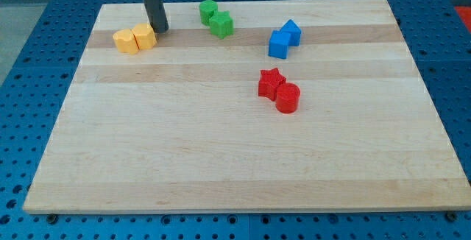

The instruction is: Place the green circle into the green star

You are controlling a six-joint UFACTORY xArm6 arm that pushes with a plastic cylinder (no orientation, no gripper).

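Observation:
The green circle (208, 10) lies near the view's top, left of centre, touching the green star (221, 25) just below and to its right. My tip (160, 29) rests on the board at the upper left, right beside the two yellow blocks (135, 38), touching or nearly touching the right one. The tip is about a block's width or two to the left of the green pair.
The wooden board (243, 159) lies on a blue perforated table. Two blue blocks (284, 38) touch each other at the upper right. A red star (271, 83) and a red circle (288, 98) touch near the board's centre right.

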